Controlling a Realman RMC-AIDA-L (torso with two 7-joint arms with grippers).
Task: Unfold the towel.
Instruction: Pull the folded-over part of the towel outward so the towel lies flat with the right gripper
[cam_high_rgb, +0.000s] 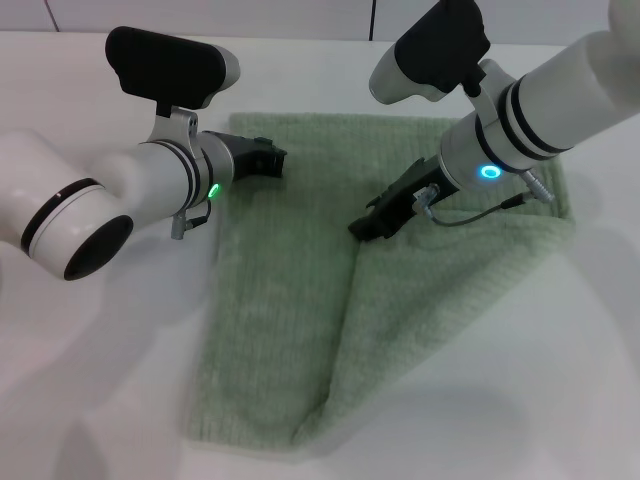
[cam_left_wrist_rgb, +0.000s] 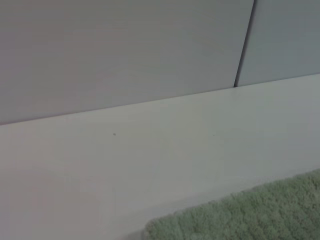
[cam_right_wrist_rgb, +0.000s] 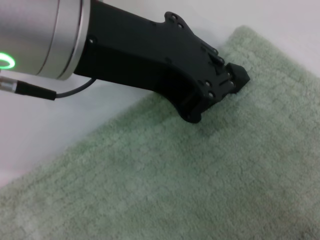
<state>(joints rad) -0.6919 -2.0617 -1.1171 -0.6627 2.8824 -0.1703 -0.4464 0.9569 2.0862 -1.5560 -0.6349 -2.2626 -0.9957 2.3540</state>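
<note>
If my right jaws (cam_high_rgb: 362, 229), low at frame centre on the folded flap's edge, pinch both layers, the towel (cam_high_rgb: 300, 330) across the middle of the counter (cam_high_rgb: 560, 400) just drags; my left jaws (cam_high_rgb: 272, 160) touch its upper-left corner; the left pair is shut, I cannot tell the right pair's gap

A plain white surface (cam_high_rgb: 90, 400) fills the scene, lit evenly with soft shadows. Behind its far edge stands a pale grey wall (cam_left_wrist_rgb: 120, 50) of flat panels, split by a thin dark vertical seam (cam_left_wrist_rgb: 244, 45).
</note>
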